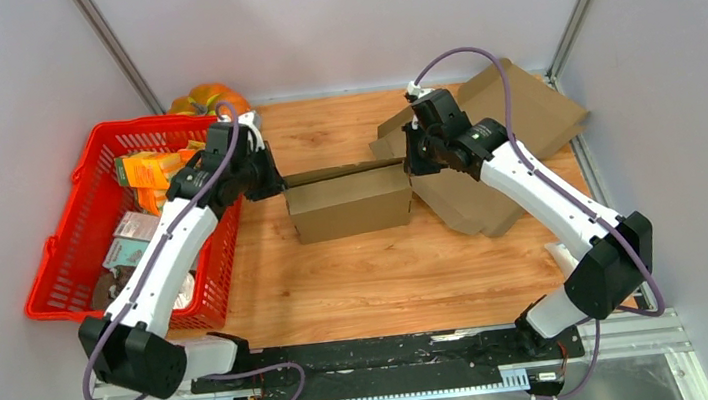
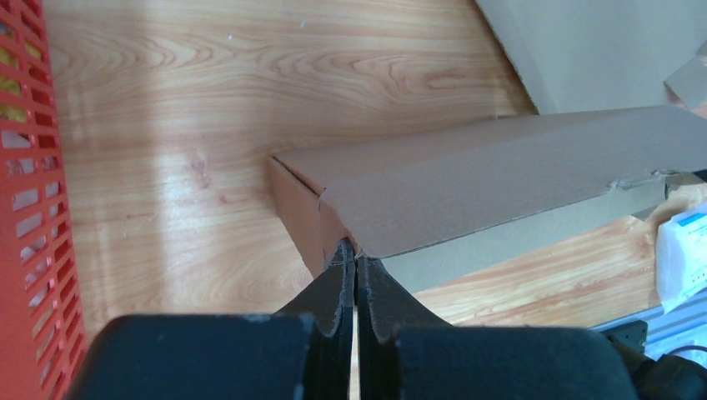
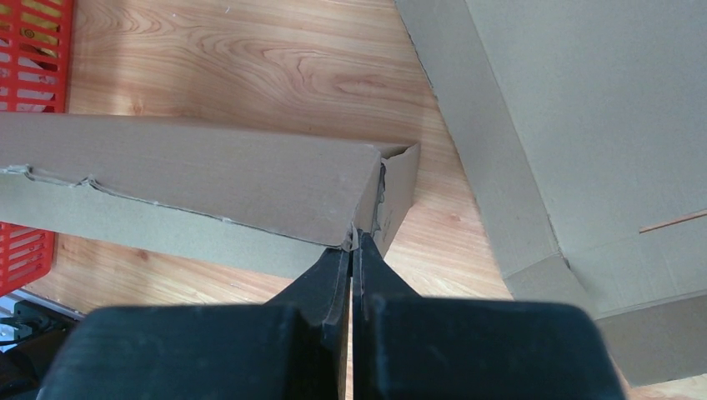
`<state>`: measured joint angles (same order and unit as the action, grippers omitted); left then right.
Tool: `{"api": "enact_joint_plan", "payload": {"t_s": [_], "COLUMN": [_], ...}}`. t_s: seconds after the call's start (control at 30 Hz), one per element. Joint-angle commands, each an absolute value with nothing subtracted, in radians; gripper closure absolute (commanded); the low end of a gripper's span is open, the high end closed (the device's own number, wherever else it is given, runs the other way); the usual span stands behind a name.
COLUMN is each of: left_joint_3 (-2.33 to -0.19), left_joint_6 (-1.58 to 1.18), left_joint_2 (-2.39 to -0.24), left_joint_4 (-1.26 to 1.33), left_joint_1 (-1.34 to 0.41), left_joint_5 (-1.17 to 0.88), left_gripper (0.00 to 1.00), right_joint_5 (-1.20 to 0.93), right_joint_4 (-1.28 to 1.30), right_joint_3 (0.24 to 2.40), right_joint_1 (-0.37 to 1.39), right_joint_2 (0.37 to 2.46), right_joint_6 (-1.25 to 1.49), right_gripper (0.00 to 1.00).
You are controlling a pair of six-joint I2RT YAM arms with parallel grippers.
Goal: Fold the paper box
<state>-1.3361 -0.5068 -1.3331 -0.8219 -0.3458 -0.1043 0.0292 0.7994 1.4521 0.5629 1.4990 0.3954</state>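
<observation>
The box [image 1: 349,206] sits mid-table, and I clamp its flap [image 1: 342,171] at both ends: my left gripper [image 2: 356,254] closed on the 9 o'clock corner, my right gripper [image 3: 352,242] on the 3 o'clock one. If one side pulls harder, the thin edge could tear or slip free.

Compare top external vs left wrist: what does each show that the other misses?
Only top external: the right gripper at the right end of the brown cardboard box, an orange round object behind the red plastic basket, and orange cartons inside the basket.
Only left wrist: close up, the left gripper pinched shut on the box's corner, and a ragged torn edge on the top flap.
Both: the box, the basket, the wooden table and the flat cardboard sheets.
</observation>
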Motion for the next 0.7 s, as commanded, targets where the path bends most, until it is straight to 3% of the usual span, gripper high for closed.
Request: {"api": "enact_joint_plan", "payload": {"t_s": [0.0,0.17,0.27,0.4,0.67], "left_joint_3": [-1.191,-1.089,-1.156,-1.246,-1.278], "left_joint_6": [-0.485,-0.423,-0.443,-0.440,-0.407], "left_joint_2": [-1.261,-1.192,-1.233,-1.266,-1.298], "left_joint_4": [-0.709,-0.618,-0.687,-0.778,-0.833], "left_joint_1": [-0.380,-0.400,-0.400,-0.402,-0.437], "left_joint_5": [-0.222,-0.242,-0.233,-0.140,-0.078], "left_gripper": [1.00,1.00,1.00,0.79,0.70], "right_joint_5": [-0.075,-0.068,-0.077,-0.075,-0.077], "right_joint_4": [0.830,0.827,0.825,0.825,0.811], "right_joint_3": [1.420,1.422,1.427,1.427,1.420], "right_joint_1": [0.583,0.583,0.583,0.583,0.581], "right_joint_2": [1.546,1.549,1.549,1.536,1.517], "right_joint_6": [0.408,0.402,0.402,0.400,0.396], "right_gripper": [1.00,1.00,1.00,1.00,1.00]}}
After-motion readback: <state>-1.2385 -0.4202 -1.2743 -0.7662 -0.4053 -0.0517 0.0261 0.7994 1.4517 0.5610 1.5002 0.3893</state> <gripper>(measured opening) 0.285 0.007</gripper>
